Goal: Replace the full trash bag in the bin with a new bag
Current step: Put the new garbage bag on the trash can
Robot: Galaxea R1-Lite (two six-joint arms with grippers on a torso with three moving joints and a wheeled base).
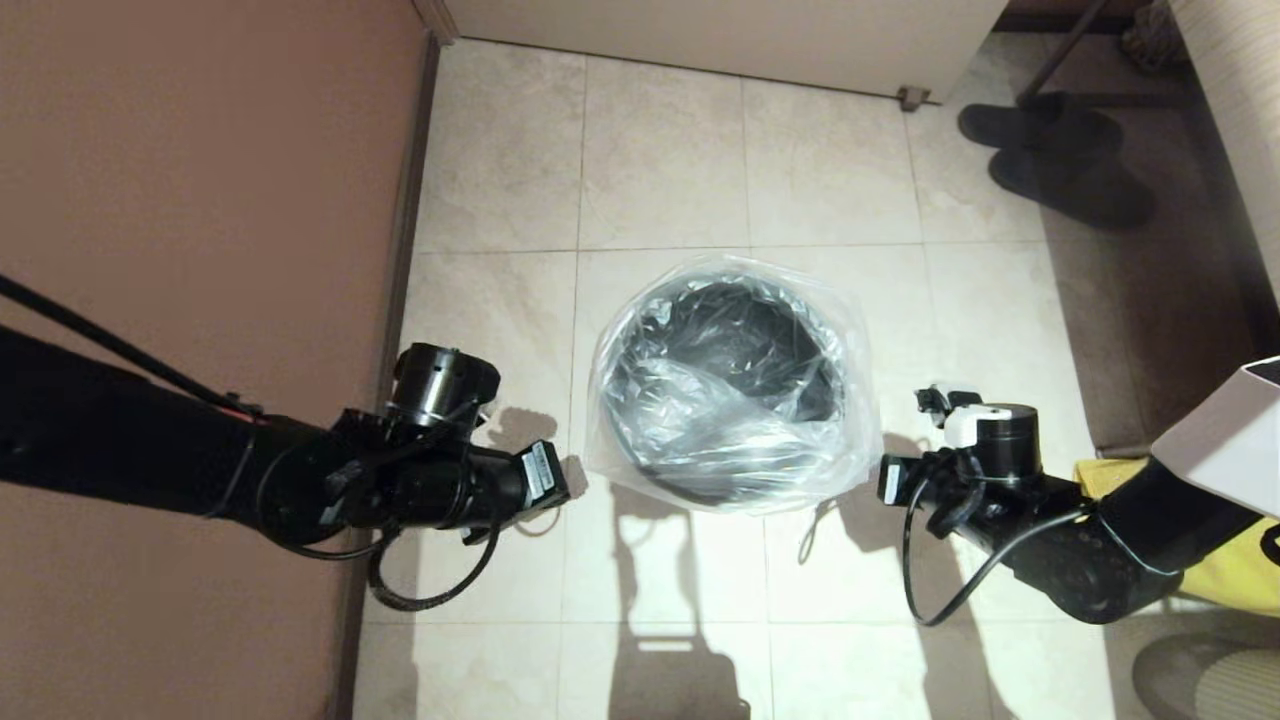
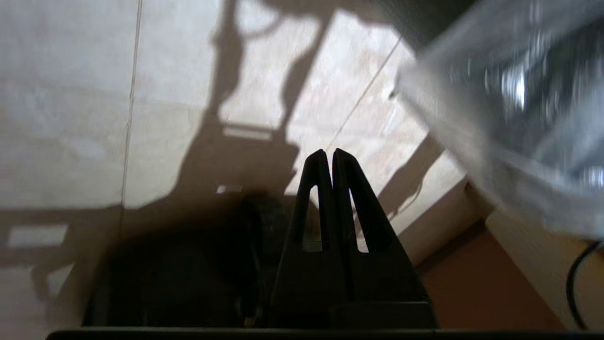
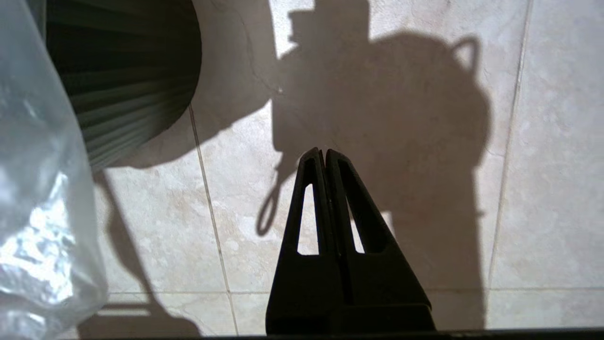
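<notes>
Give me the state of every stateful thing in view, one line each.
Round dark grey bin: upright on the tiled floor, lined.
Thin transparent crinkly plastic bag: in the bin, folded over its rim, hanging down outside.
Left gripper: shut, holding nothing, beside the bin, off the bag.
Right gripper: shut, holding nothing, on the bin's other side.
Opaque yellow bag: on the floor behind the right arm, mostly hidden.

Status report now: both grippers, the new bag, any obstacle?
Left gripper shut, empty, beside bin. Right gripper shut, empty, opposite side. New bag draped over rim. Nothing in the way.
</notes>
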